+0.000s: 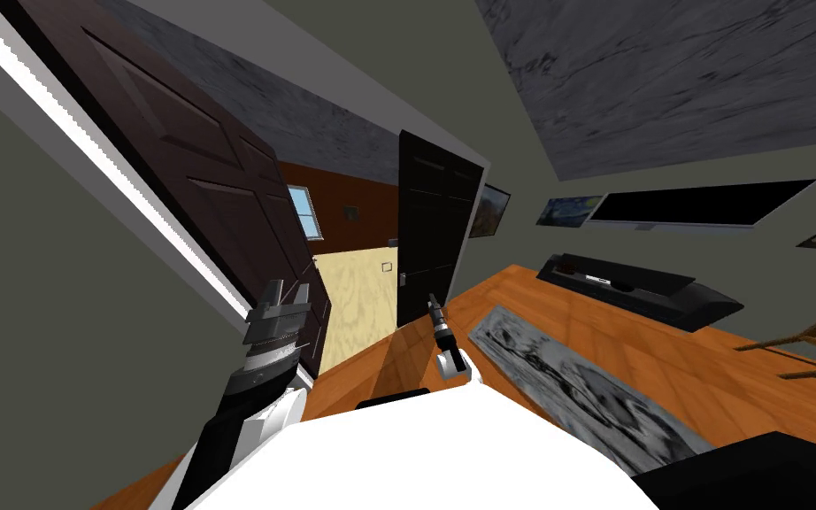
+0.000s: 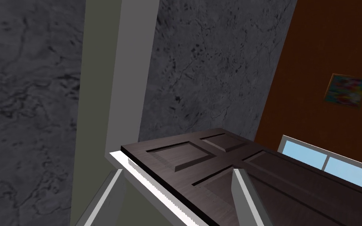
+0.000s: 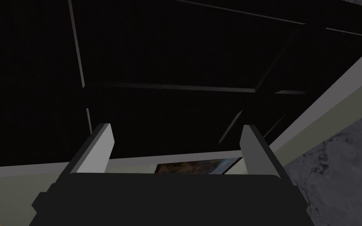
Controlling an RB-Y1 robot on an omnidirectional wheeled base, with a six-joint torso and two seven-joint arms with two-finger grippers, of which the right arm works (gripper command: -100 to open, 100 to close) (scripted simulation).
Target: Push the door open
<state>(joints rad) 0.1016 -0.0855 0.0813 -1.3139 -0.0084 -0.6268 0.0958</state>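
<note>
Head view: The dark brown panelled door point(image 1: 220, 190) stands on the robot's left, swung off its white frame point(image 1: 123, 190), with the gap beyond showing a pale floor point(image 1: 357, 297) and a window point(image 1: 303, 212). The left gripper point(image 1: 287, 292) is raised in front of the door's lower part, by its hinge edge; contact cannot be confirmed. The right gripper point(image 1: 434, 303) hangs near a second, black door point(image 1: 433, 226), apart from it. A grey rug point(image 1: 574, 381) lies on the wooden floor point(image 1: 521, 305).

Left wrist view: The left gripper point(image 2: 178, 196) is spread wide. One finger point(image 2: 109, 196) sits on the frame side and the other is over the door's face point(image 2: 215, 157), so the door's edge runs between them. The window point(image 2: 325, 163) shows past the door.

Right wrist view: The right gripper point(image 3: 178, 151) is spread wide, holding nothing. It faces the black door point(image 3: 176, 59). A framed picture point(image 3: 196, 166) shows between its fingers point(image 3: 97, 149).
</note>
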